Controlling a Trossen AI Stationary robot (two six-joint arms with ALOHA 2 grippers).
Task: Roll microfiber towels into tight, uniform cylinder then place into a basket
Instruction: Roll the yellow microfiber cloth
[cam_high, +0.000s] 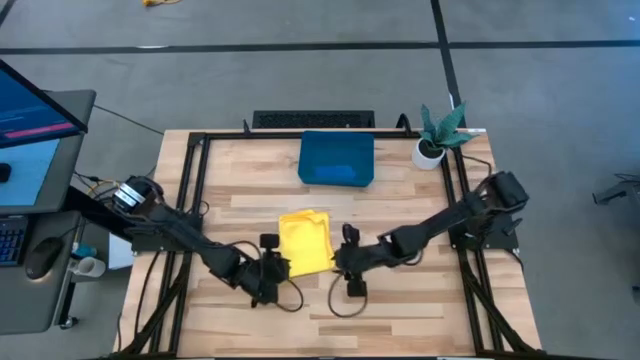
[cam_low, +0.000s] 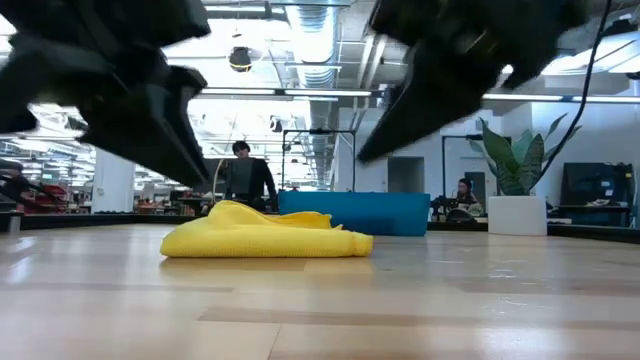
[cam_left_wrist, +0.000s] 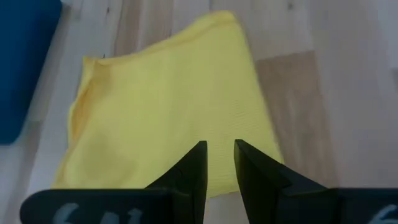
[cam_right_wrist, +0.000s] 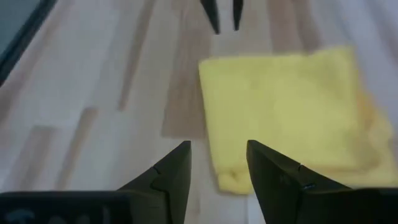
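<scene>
While both arms reach in low over the worktop, the scene reads as follows.

Left tool: it sits at the yellow towel's near left edge; the left wrist view shows its fingers a narrow gap apart, tips over the cloth's near hem, nothing held between them.

Right tool: it is just beside the towel's right edge; in the right wrist view its fingers stand a moderate gap apart with nothing between them, one above bare wood and one above the towel's corner.

Yellow towel: it lies between the two tools, folded into a rough rectangle and slightly rumpled, flat on the worktop; from the low view it is a low heap with soft ridges on top.

Basket: this dark blue bin lies beyond the towel from both tools, well apart from it, toward the far edge of the worktop; whether anything lies inside it cannot be told.

Plant pot: white with green leaves, it stands beside the basket, on the right arm's side.

Room behind: in the low view a person stands beyond the worktop and another person sits farther right.

Beside the worktop: a monitor stands out past the left arm's base.
</scene>
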